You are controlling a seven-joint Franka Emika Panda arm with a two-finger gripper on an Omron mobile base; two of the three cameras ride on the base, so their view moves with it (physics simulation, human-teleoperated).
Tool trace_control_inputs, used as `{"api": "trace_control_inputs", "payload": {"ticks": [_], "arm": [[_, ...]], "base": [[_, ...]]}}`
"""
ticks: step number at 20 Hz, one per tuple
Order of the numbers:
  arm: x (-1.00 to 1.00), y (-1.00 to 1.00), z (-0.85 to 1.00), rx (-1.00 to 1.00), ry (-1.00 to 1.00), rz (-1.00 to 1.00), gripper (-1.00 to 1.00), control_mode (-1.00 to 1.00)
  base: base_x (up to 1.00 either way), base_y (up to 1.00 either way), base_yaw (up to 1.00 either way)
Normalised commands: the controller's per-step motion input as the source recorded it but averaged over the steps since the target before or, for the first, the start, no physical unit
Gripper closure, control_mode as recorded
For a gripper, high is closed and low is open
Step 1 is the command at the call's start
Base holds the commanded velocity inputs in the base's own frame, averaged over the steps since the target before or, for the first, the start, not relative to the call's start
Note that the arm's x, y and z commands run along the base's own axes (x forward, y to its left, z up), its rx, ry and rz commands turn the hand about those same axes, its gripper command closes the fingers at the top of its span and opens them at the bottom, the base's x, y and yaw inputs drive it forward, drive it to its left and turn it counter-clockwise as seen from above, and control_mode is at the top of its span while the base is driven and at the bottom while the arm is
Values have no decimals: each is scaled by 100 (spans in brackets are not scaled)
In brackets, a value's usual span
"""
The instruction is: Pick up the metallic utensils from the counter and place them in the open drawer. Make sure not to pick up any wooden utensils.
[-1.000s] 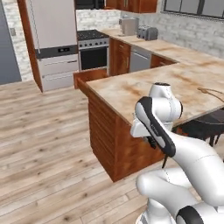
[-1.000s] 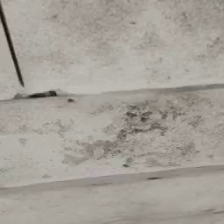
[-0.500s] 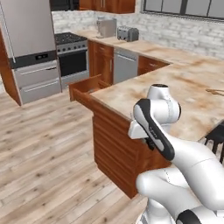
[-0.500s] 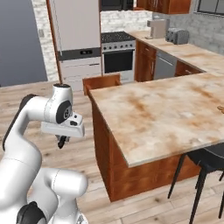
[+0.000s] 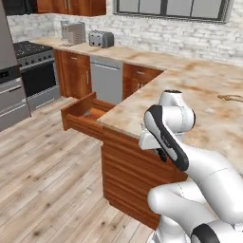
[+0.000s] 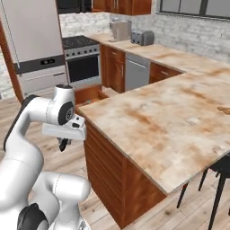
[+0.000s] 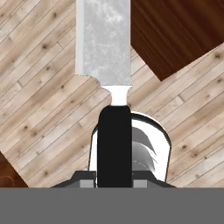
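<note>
Where the arm folds back on itself in the left base view, the gripper [image 5: 161,154] hangs low against the side of the counter [image 5: 199,99], its fingers mostly hidden behind the white forearm; whether anything is held cannot be told from here. The drawer [image 5: 84,115] stands pulled out from the counter's near corner, to the left of the gripper and a little higher. A tan wooden utensil [image 5: 231,98] lies on the counter top, far right, well apart from the gripper. A toaster [image 5: 101,39] sits on the back counter run, beyond a steel dishwasher [image 5: 106,83].

Right base view: the gripper [image 6: 64,144] points down, off the counter's [image 6: 161,117] left edge, over the plank floor [image 6: 96,211]. A short dark piece shows between the fingers, too small to name from here. The open drawer [image 6: 90,95] sits just behind and to the right of the hand, against the counter's end. The wooden utensil [image 6: 223,109] rests at the far right edge of the counter.

Hand view: the gripper [image 7: 114,181] is clenched on the knife [image 7: 109,65]. Its black handle rises straight up from between the fingers, and the broad silver blade runs on away from the gripper to the top of the frame. Plank floor [image 7: 39,96] lies behind the knife, with dark reddish-brown wood [image 7: 175,30] behind it at upper right.
</note>
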Motion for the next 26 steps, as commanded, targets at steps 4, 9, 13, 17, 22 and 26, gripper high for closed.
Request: {"api": "trace_control_inputs", "payload": {"ticks": [4,9,13,17,22,26], "arm": [[0,0,0,0,0,0,100,100],[0,0,0,0,0,0,100,100],[0,0,0,0,0,0,100,100],[0,0,0,0,0,0,100,100],[0,0,0,0,0,0,100,100],[0,0,0,0,0,0,100,100]], "base": [[28,100,-48],[17,100,-44],[5,100,-41],[11,100,-44],[34,100,-55],[37,100,-57]]}}
